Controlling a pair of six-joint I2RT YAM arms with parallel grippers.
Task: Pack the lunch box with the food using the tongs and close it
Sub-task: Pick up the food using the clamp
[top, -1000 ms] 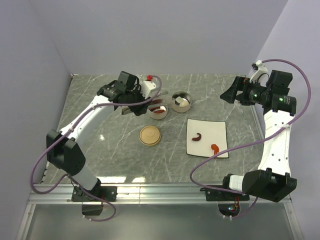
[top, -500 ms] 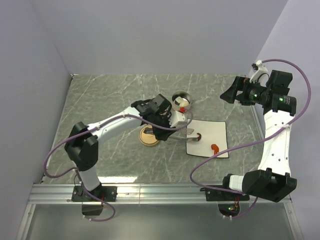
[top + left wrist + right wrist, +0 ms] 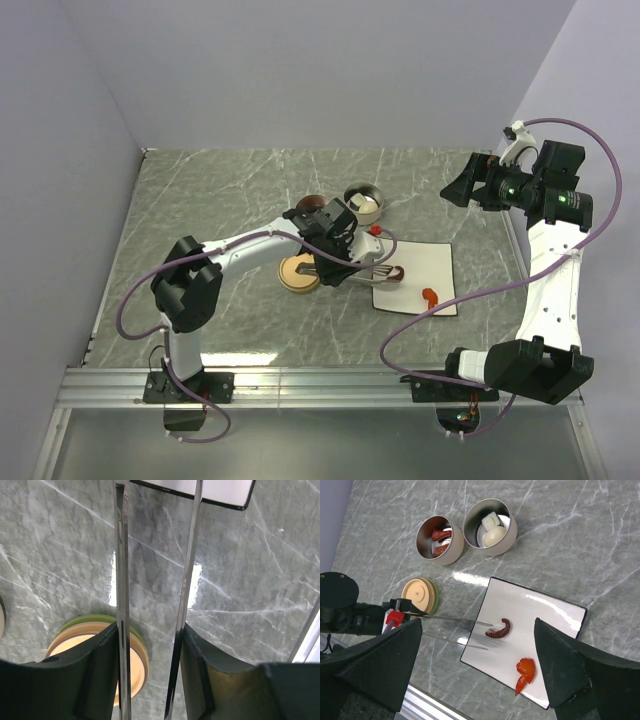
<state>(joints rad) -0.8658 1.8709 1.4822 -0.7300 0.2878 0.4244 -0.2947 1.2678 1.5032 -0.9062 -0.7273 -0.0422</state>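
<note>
The left gripper (image 3: 335,262) is clamped on the tongs (image 3: 375,272), its two fingers (image 3: 107,665) pressing the outsides of both silver arms near their joined end. In the left wrist view the arms run side by side with a gap between them, out to the near edge of the plate (image 3: 220,487).

The plate (image 3: 425,262) is white and square and lies right of the table's (image 3: 200,200) middle. The tongs reach over its left edge, their tips apart. One tip is at the end of the dark curl (image 3: 501,629), though I cannot tell whether they touch. The other tip hangs over the plate, close by the curl. The red bit (image 3: 524,669) lies near the plate's near right corner, well apart from the tongs.

The lid (image 3: 297,272), tan with a green rim, lies flat just left of the plate, under the left arm.

Two round tins stand side by side toward the far edge, both uncovered. The right tin (image 3: 507,535) holds the egg (image 3: 493,536) and a white piece (image 3: 491,520). The left tin (image 3: 422,545) holds brown and red pieces (image 3: 440,542), and in the top view the arm hides part of it.

The right gripper (image 3: 458,190) is raised by the far right corner, jaws spread wide and grasping nothing
</note>
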